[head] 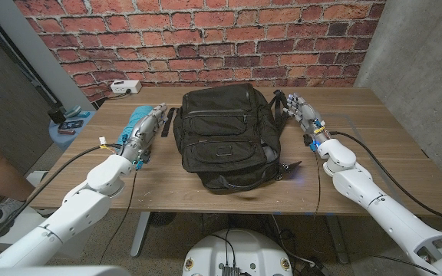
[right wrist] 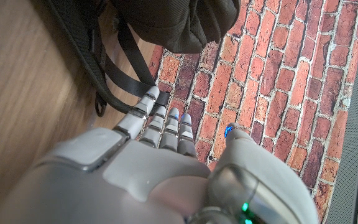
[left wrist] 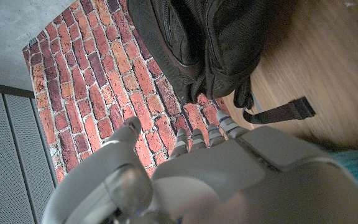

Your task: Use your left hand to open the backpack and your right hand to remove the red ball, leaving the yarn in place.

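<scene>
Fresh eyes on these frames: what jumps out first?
The black backpack lying closed at the middle of the wooden table, against a red brick wall. Next, the two white arms flanking it: the left hand beside its left side over something teal, the right hand near its upper right corner, both holding nothing. Loose black straps trail off the bag by the right hand.

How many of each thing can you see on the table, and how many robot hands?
Backpack: 1
Robot hands: 2, the left hand and the right hand
White power strip at the table's back edge: 1
Teal item by the left hand: 1
Total: 5
</scene>
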### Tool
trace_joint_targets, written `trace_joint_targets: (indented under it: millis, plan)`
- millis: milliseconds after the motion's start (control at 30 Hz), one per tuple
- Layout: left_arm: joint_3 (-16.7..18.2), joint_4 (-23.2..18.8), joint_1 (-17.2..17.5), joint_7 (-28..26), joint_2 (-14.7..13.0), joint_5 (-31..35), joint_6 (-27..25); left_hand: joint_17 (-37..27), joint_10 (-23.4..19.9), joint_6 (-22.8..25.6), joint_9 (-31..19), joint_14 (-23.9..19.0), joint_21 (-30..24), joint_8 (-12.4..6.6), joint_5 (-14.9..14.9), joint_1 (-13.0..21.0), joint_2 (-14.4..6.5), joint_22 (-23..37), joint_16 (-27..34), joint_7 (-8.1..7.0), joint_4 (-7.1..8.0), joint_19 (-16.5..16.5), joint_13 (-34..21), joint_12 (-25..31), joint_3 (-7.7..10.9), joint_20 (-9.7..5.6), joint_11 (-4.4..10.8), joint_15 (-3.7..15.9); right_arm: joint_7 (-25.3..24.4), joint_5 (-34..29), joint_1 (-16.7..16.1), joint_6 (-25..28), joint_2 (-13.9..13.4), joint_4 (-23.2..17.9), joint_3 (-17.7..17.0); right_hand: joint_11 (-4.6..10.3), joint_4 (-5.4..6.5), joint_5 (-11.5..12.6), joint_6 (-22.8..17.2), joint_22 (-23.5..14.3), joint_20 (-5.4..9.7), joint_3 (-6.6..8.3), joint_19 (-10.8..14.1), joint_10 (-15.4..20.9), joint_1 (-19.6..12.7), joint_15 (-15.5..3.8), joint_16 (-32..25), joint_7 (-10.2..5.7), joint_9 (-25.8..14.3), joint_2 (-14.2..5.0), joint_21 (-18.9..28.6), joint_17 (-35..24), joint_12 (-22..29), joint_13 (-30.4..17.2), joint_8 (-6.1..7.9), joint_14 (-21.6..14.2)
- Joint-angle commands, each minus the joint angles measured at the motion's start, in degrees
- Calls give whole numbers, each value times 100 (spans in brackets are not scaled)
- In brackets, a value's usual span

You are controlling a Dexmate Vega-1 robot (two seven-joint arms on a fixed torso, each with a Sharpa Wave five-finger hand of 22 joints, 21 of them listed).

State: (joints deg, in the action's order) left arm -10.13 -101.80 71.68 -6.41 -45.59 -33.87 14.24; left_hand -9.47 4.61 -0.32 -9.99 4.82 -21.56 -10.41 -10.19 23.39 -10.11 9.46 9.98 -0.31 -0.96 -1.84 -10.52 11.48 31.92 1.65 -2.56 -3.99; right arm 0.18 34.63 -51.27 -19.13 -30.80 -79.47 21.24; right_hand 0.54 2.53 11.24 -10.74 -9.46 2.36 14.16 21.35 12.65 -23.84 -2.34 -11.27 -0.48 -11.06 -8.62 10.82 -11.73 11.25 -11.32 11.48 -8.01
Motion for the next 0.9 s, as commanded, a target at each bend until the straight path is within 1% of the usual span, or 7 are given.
trace_joint_targets:
  millis: [33, 100, 367, 433, 667, 867, 900]
  plan:
    - [189, -325, 351, -154, -152, 291, 49, -9, -5, 20, -18, 0, 7, -22, -35, 55, 11, 33, 33, 14, -48, 53, -19, 28, 19, 14, 34, -5, -25, 0, -117, -95, -41, -79, -55, -18, -13, 17, -38, -32, 147, 29, 30, 19, -63, -73, -25, 36, -18, 30, 20, -9, 22, -30, 10, -28]
    - [225, -358, 409, -136, -156, 278, 67, -8, -13, 26, -18, -4, 13, -23, -37, 57, 12, 34, 34, 15, -55, 54, -19, 31, 20, 13, 38, -11, -43, 1, -144, -103, -56, -110, -73, -21, -15, 16, -38, -32, 147, 31, 30, 13, -63, -73, -25, 36, -18, 29, 20, -9, 20, -30, 10, -28]
    - [361, -565, 679, -260, -272, 629, 89, -8, -20, 38, -18, -2, 31, -23, -42, 65, 20, 34, 30, 15, -81, 72, -19, 32, 21, 10, 40, -12, -32, 12, -175, -160, -74, -118, -110, -36, -22, 15, -40, -32, 150, 40, 37, 14, -61, -66, -27, 43, -18, 27, 23, -9, 21, -30, 11, -30]
    - [400, -616, 748, -300, -253, 671, 110, -7, -26, 44, -18, -8, 37, -24, -44, 67, 23, 34, 31, 14, -90, 75, -19, 34, 21, 10, 42, -15, -12, 23, -174, -171, -75, -112, -115, -35, -23, 14, -43, -32, 148, 41, 39, 20, -59, -61, -28, 44, -18, 28, 24, -9, 23, -30, 12, -32]
    - [491, -727, 907, -222, -307, 877, 226, -6, -37, 67, -17, -9, 58, -28, -48, 72, 58, 32, 27, -3, -125, 85, -18, 35, 12, 1, 50, -1, 63, 41, -182, -260, -70, -77, -126, -49, -30, 13, -41, -32, 149, 48, 46, 14, -59, -61, -29, 53, -18, 27, 26, -9, 21, -31, 11, -32]
    - [683, -916, 1177, -220, -465, 1223, 265, -5, -42, 83, -16, 3, 78, -30, -54, 77, 97, 31, 20, -2, -163, 89, -17, 34, 0, 7, 72, -9, 94, 68, -249, -292, -104, -146, -148, -59, -38, 11, -42, -32, 142, 56, 50, 18, -57, -58, -32, 53, -18, 27, 28, -8, 23, -31, 11, -38]
    - [709, -933, 1210, -224, -469, 1270, 273, -5, -48, 89, -15, 2, 88, -30, -60, 84, 111, 30, 20, 1, -185, 96, -17, 35, -2, 13, 105, -15, 88, 70, -265, -290, -114, -168, -156, -63, -40, 11, -47, -32, 145, 57, 51, 27, -57, -58, -32, 53, -18, 26, 28, -8, 27, -31, 13, -40]
